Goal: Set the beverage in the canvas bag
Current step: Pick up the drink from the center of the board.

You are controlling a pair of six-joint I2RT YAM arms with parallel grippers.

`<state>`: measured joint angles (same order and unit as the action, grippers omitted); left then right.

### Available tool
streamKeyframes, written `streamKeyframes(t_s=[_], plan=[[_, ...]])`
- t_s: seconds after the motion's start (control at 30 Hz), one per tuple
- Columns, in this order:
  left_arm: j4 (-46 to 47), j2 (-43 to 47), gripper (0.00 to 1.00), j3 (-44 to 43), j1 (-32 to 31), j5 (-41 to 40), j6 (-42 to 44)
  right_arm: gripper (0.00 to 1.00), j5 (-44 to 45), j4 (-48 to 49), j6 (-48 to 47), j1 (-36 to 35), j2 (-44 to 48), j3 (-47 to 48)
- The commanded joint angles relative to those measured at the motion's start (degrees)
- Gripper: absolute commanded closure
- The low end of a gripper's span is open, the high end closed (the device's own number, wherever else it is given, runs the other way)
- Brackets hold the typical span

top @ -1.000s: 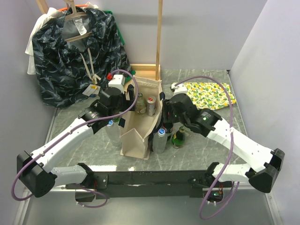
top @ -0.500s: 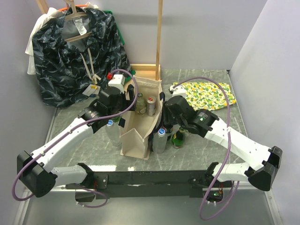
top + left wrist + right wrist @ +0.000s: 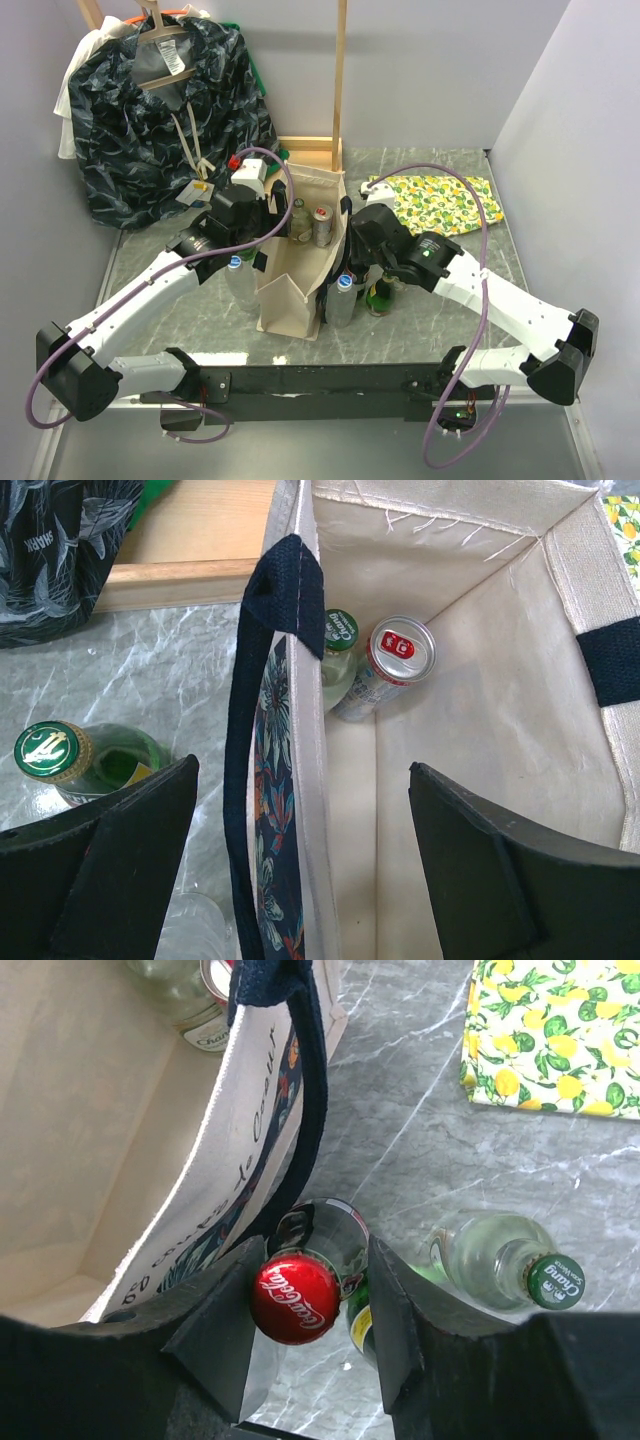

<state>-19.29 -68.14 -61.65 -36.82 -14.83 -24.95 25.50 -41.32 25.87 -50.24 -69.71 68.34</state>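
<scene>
Change in my right arm: it is leaning closer to the tall beige canvas bag with black strap handles than a second ago, and its elbow is sitting further towards the bag.
Change in my right pincer: the fingers are drawing in on the dark red-capped cola bottle.
Unchanged: my left arm and the drinks around the bag are staying where they were.
Count, bag: one.
Count, drinks inside the bag: two, a clear green-capped glass bottle and a silver can with a red top, standing side by side in the far corner.
Count, green caps outside the bag: two, a green glass bottle to the bag's left and a clear bottle to its right.
Count, blue-capped clear bottles: two, one on the bag's left and one on its right.
Cola bottle, place: it is standing on the table just beside the bag's right outer wall, under the strap.
Cola bottle, axis: it is standing upright, cap pointing up.
Right pincer, state: partly open, a finger on each side of the cola bottle; I cannot tell whether I am gripping it.
Left pincer, state: I am holding it wide open astride the bag's left wall, one finger inside and one outside, with nothing in it.
</scene>
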Motion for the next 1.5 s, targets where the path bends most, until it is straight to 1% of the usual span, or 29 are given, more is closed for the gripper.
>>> streamKeyframes(t_s=[0.0, 0.03, 0.07, 0.13, 0.17, 0.2, 0.23, 0.73, 1.07, 1.47], plan=[[2.15, 0.99, 0.09, -0.58, 0.26, 0.42, -0.45, 0.52, 0.87, 2.12, 0.24, -0.3, -0.77, 0.74], [2.06, 1.08, 0.09, -0.75, 0.26, 0.33, -0.45, 0.55, 0.7, 2.21, 0.24, -0.21, -0.95, 0.92], [1.98, 1.08, 0.09, -0.67, 0.26, 0.15, -0.45, 0.65, 0.7, 2.12, 0.24, -0.3, -1.21, 1.1], [1.97, 1.34, 0.09, -0.49, 0.26, 0.07, -0.54, 0.79, 0.78, 1.68, 0.32, -0.3, -1.3, 1.36], [2.06, 1.34, 0.09, -0.58, 0.26, 0.06, -0.54, 0.92, 0.78, 1.59, 0.32, -0.21, -1.22, 1.45], [2.06, 1.43, 0.09, -0.49, 0.26, 0.06, -0.54, 0.98, 0.87, 1.51, 0.32, -0.3, -1.22, 1.62], [2.15, 1.43, 0.09, -0.49, 0.26, 0.15, -0.45, 1.0, 1.05, 1.42, 0.41, -0.3, -1.22, 1.54], [2.15, 1.43, 0.09, -0.66, 0.26, 0.33, -0.54, 1.0, 2.01, 2.74, 0.59, -0.3, 0.72, 1.54], [1.45, 2.4, 0.09, -0.67, 0.26, 0.15, -0.63, 1.0, 2.37, 1.68, -1.7, -0.3, 1.6, 6.1], [1.27, 2.57, 0.09, -0.84, 0.26, 0.33, -0.54, 1.0, 3.16, 3.53, -3.81, -0.3, 2.83, 8.48]])
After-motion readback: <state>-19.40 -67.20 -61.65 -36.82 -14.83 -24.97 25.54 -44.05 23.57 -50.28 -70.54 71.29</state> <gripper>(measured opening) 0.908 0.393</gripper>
